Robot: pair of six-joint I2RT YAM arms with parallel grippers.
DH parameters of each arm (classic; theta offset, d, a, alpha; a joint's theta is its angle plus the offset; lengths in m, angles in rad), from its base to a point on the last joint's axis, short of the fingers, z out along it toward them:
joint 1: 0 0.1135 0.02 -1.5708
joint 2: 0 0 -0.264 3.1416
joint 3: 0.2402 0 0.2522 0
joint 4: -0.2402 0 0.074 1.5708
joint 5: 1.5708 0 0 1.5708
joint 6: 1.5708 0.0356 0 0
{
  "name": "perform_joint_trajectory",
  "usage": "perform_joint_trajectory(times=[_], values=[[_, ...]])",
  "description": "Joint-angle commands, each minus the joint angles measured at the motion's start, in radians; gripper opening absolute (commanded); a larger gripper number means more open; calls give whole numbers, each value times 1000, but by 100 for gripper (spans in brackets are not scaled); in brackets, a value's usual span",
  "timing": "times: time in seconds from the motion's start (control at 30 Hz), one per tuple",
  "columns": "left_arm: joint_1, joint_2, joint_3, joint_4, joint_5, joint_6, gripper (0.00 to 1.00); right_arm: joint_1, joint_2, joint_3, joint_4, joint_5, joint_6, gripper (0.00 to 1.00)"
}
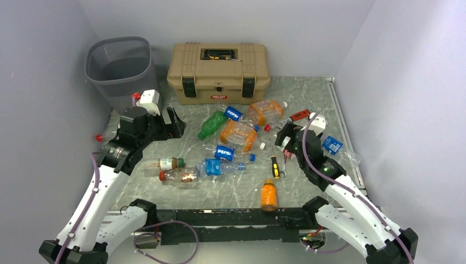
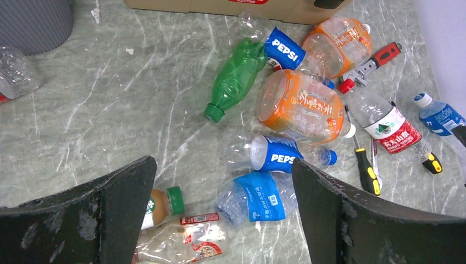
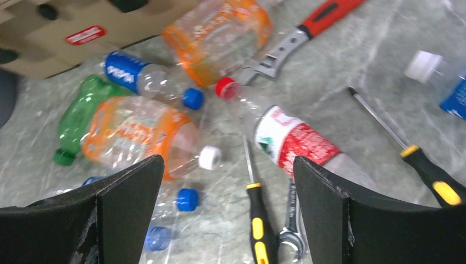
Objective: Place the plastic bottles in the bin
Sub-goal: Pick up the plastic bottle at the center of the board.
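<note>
Pale grey walls close in a grey marbled bench (image 1: pixel 181 107). Seen from the top, the bin (image 1: pixel 118 66), a square grey wire-mesh wastebasket, stands upright at 10 o'clock in the far left corner. A tan toolbox (image 1: pixel 218 72) with black latches sits just beside it at 12 o'clock.

The plastic bottles lie on the bench outside the bin, most of them crowded around the centre. A green bottle (image 1: pixel 211 125) touches a Pepsi-labelled bottle (image 1: pixel 233 113). At 3 o'clock of that pair is a crushed orange bottle (image 1: pixel 265 112), and a second crushed orange bottle (image 1: pixel 239 135) lies just below. Toward 6 o'clock come another Pepsi bottle (image 1: pixel 224 152) and a flattened blue-labelled bottle (image 1: pixel 217 166). At 8 o'clock a brown bottle with a green cap (image 1: pixel 165 163) lies beside a crushed clear bottle (image 1: pixel 178 175). A small orange drink bottle (image 1: pixel 268 195) rests alone at 6 o'clock near the front edge. A clear red-capped bottle (image 1: pixel 104 136) lies at 9 o'clock by the left wall.

The left jaws hang at 9 o'clock, spread wide and gripping nothing. In the left wrist view they frame the green-capped and blue-labelled bottles.

The right jaws hang at 3 o'clock, also released and empty, above a red-and-white-labelled bottle (image 3: pixel 297 140), a yellow-handled screwdriver (image 3: pixel 258 231) and a spanner (image 3: pixel 289 234). A red-handled adjustable wrench (image 3: pixel 308 27) lies at 12 o'clock of them.
</note>
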Motion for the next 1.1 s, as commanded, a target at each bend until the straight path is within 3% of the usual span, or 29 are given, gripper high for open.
perform_joint_trajectory(times=[0.0,0.2,0.3,0.63,1.07], values=[[-8,-19,4,17,-19,10,99,-130,-18,-11,-44,-22,65,91],[-18,-23,0,22,-18,6,99,-331,-5,-62,-38,-119,65,94],[-20,-18,1,21,-18,4,99,-335,51,-71,-24,-139,58,99],[-44,-8,-1,32,16,12,99,-333,277,-65,46,-243,3,100],[-48,-12,-6,44,61,23,99,-278,408,-49,46,-284,-48,100]])
